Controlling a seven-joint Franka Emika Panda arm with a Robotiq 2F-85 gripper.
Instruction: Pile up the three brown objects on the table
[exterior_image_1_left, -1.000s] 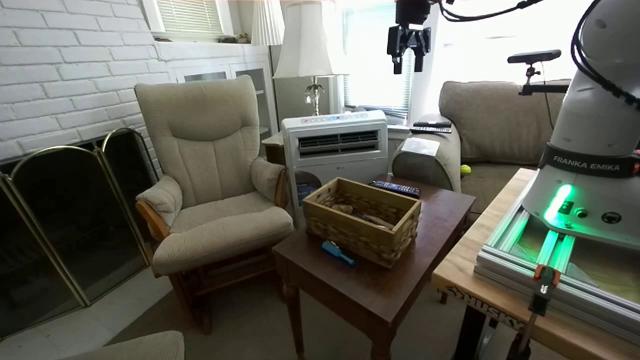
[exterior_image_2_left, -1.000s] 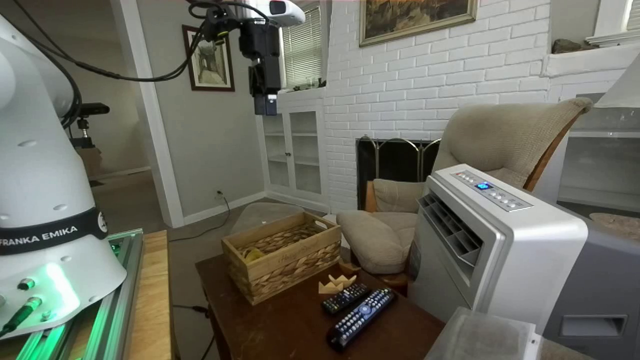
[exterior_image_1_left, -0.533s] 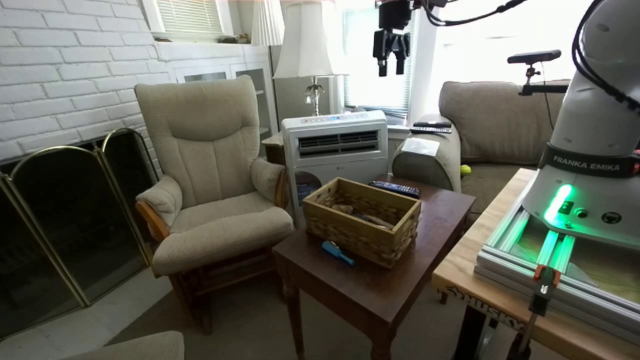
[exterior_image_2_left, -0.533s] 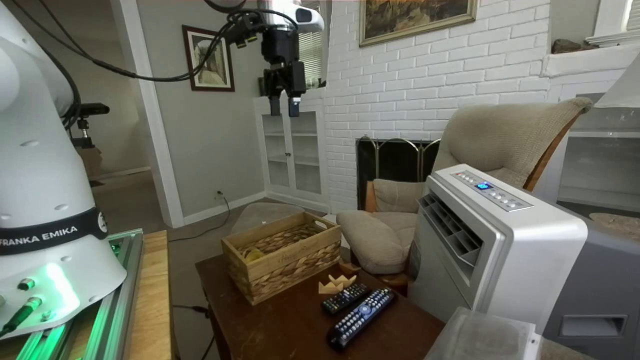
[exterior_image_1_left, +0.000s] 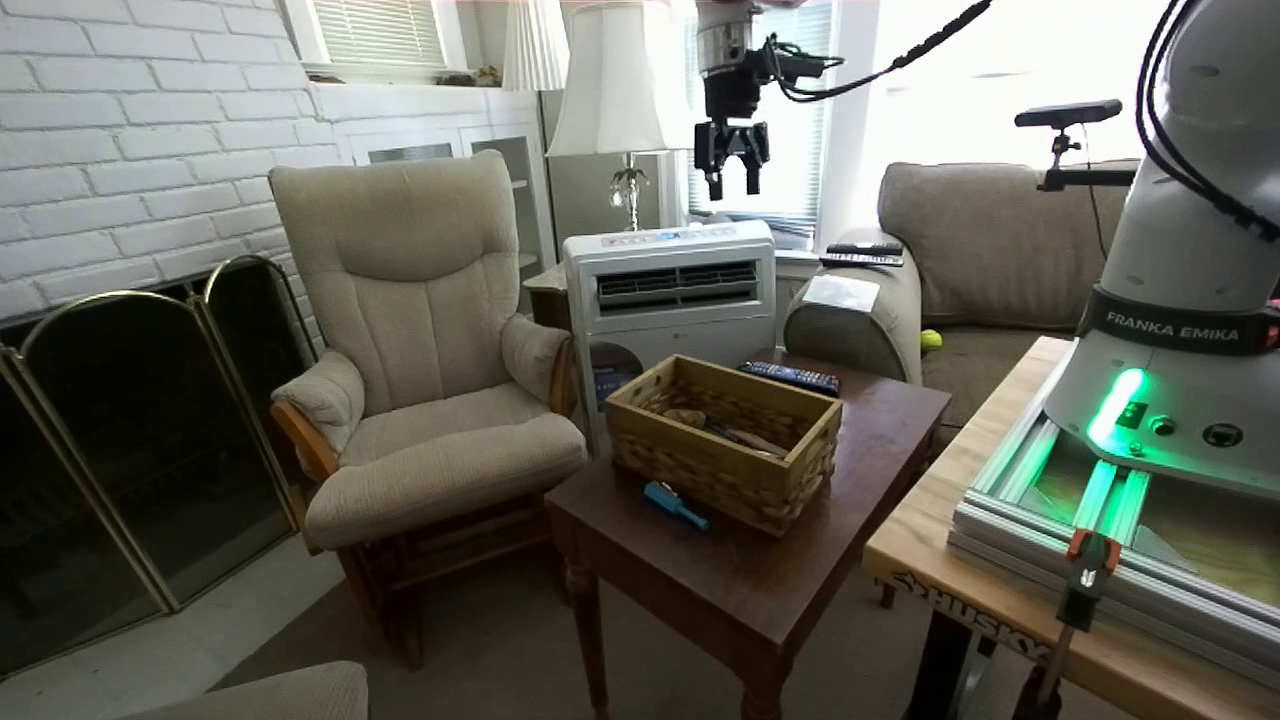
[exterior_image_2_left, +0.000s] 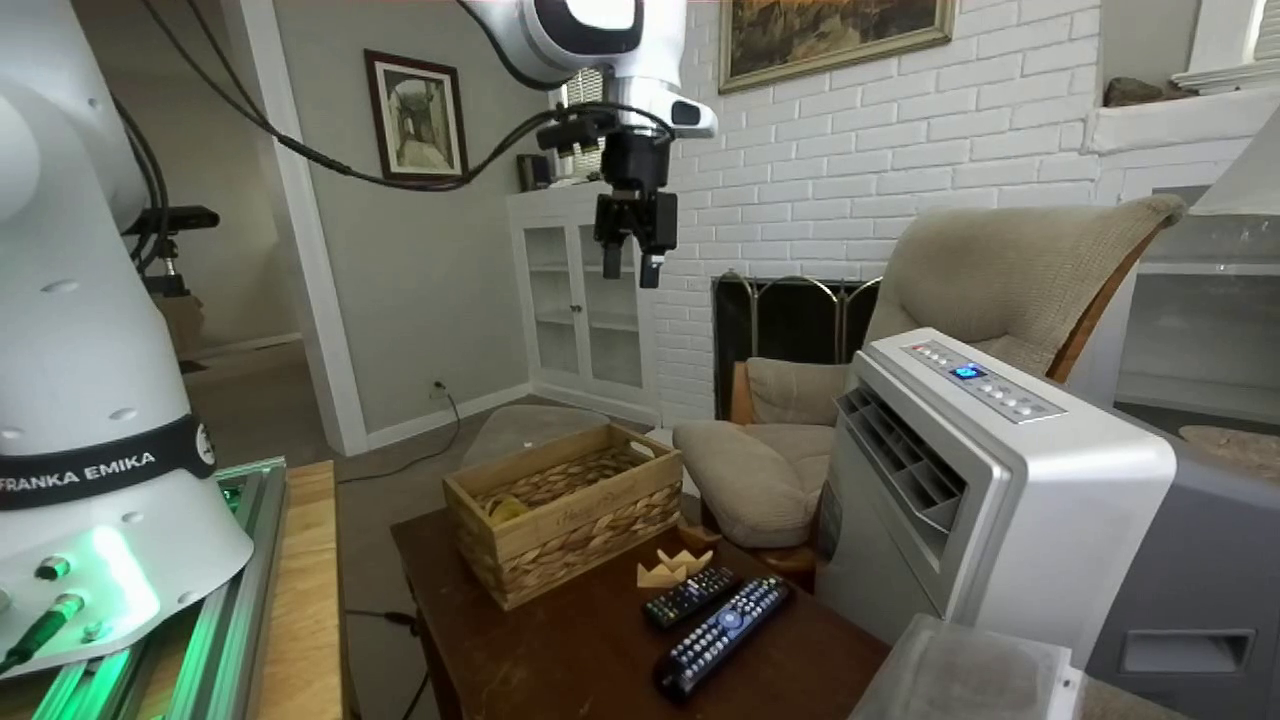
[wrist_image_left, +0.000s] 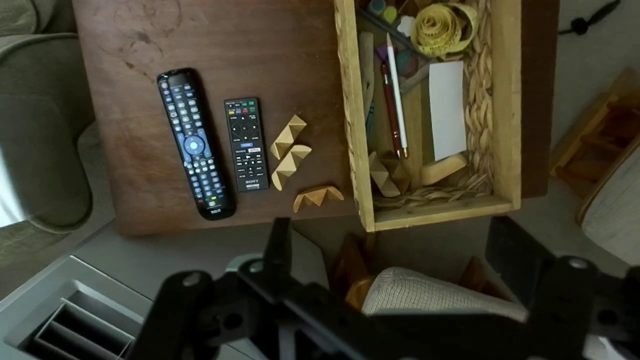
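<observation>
End effector (exterior_image_1_left: 734, 190) came down; brn pcs (wrist_image_left: 290, 168) look zigzag.

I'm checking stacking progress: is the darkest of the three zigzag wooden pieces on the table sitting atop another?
No: in the wrist view the darkest piece lies on the table, apart from the two paler pieces.

Basket (wrist_image_left: 357, 125), small remote (wrist_image_left: 247, 146) flank three brown pieces (wrist_image_left: 291, 167); free air above.
</observation>
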